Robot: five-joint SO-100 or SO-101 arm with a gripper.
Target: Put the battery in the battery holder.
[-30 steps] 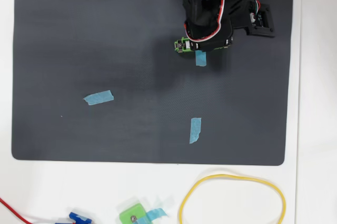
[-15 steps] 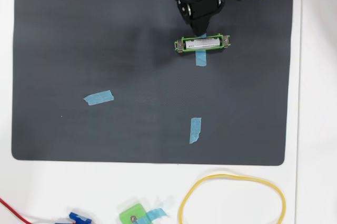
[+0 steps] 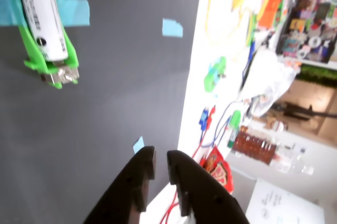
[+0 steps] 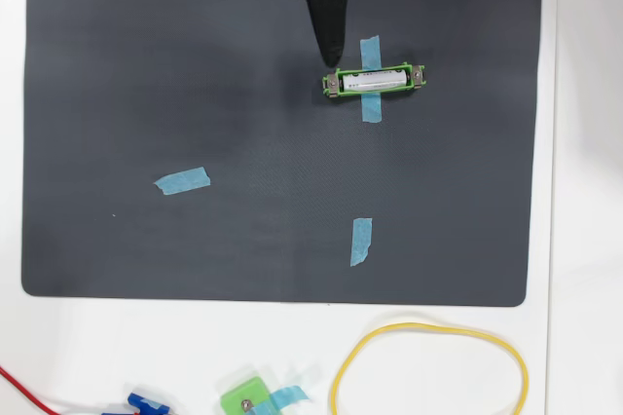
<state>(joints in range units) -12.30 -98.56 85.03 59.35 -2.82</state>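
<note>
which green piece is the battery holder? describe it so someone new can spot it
In the overhead view, look at the dark mat, upper right part, just below the gripper. The battery holder is the long narrow green frame lying across a strip of blue tape, with the white battery in it. The other green piece is squarish and sits off the mat, at the bottom edge.

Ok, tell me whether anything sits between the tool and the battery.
Nothing visible does. The battery already lies inside the battery holder, and the tool hangs just beside the holder's left end in the overhead view, with only bare dark mat between them. It holds nothing, its fingers nearly closed.
</note>
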